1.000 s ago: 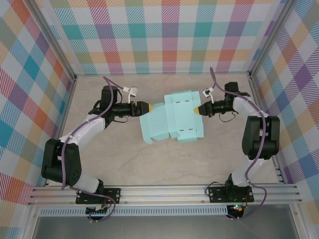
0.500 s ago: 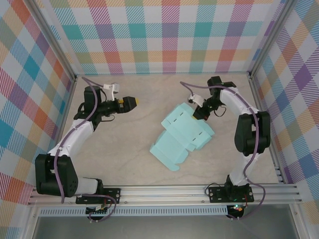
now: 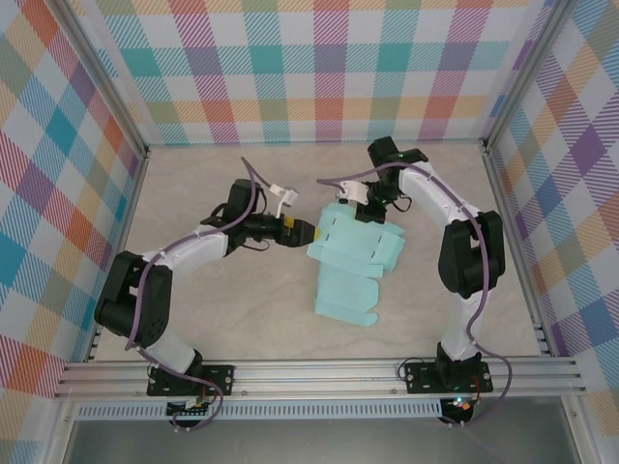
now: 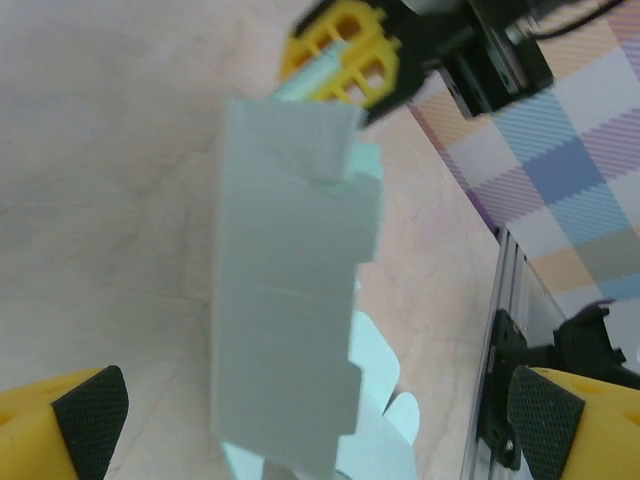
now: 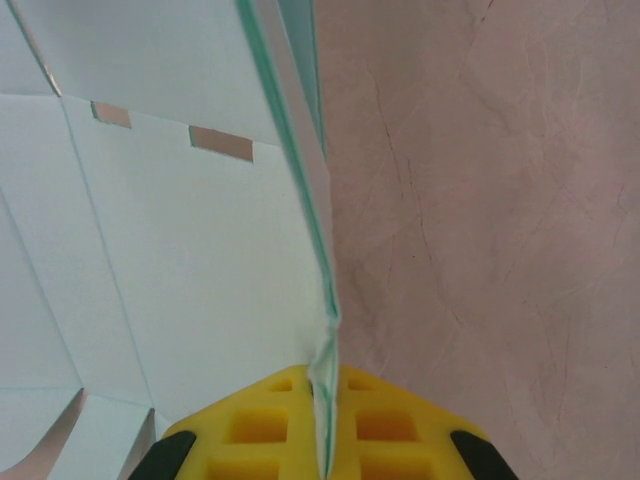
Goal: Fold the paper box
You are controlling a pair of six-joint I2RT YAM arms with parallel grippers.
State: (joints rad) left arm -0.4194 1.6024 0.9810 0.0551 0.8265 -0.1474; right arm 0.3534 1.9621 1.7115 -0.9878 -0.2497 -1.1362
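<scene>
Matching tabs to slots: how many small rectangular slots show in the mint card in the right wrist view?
2: left slot and right slot, side by side in the pale mint-turquoise card paper box, upper left. Others may be hidden.

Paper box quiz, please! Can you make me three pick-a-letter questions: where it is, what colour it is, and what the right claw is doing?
1. Where is the paper box?
A. Stuck on the back wall
B. Under the left arm's base
C. Over the middle of the table

2. What colour is the paper box?
A. Pale mint-turquoise
B. Bright red
C. Black

3. What is the right claw doing?
A. Standing wide open, touching nothing
B. Shut on the paper box's edge
C. Shut on a pencil

Answers:
1 C: the top view shows it mid-table.
2 A: the card looks pale mint in the top and right wrist views.
3 B: the right wrist view shows its yellow fingers pinched together on the card's edge.
</scene>
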